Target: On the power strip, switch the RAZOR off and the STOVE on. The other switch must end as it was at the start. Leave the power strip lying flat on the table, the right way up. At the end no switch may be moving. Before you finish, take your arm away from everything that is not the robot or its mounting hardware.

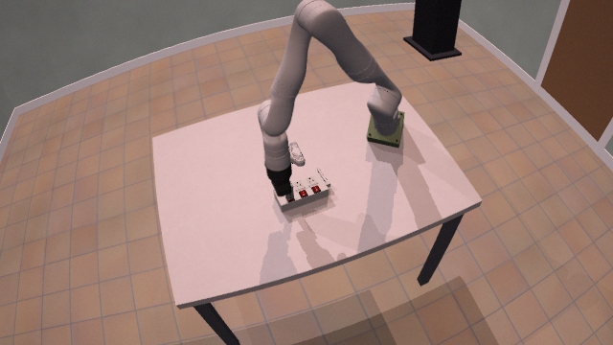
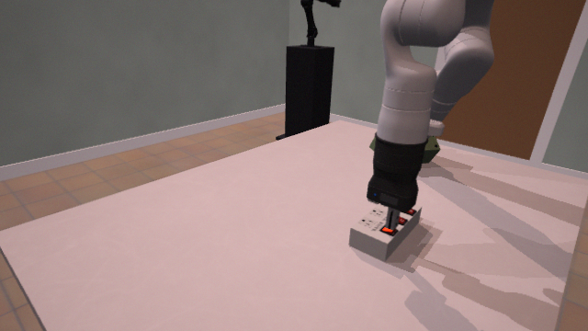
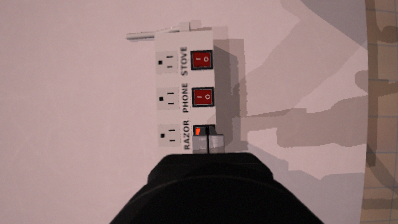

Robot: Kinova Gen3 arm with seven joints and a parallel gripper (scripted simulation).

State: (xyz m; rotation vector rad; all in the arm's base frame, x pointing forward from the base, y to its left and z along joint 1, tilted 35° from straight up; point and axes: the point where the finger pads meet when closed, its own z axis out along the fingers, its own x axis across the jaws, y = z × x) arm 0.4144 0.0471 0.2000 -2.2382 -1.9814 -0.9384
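Strip (image 1: 306, 201) (image 2: 367, 242) (image 3: 170, 114) flat, right way up, near middle of table (image 1: 215, 192) (image 2: 207, 230) (image 3: 75, 100); switches along near edge in top view, sockets on far side

Claw (image 1: 288, 196) (image 2: 391, 226) (image 3: 207, 136) closed, nothing gripped, pointing down over RAZOR switch (image 1: 290, 200) (image 2: 389, 231) (image 3: 198, 131) at left end, partly hiding it; contact hard to tell

RAZOR switch glows orange; PHONE switch (image 1: 303, 194) (image 2: 402, 221) (image 3: 203, 97), in middle, and STOVE switch (image 1: 316, 189) (image 2: 410, 211) (image 3: 201, 60), right, dark red, unlit

Green base plate (image 1: 375, 140) (image 2: 431, 156) far right on table
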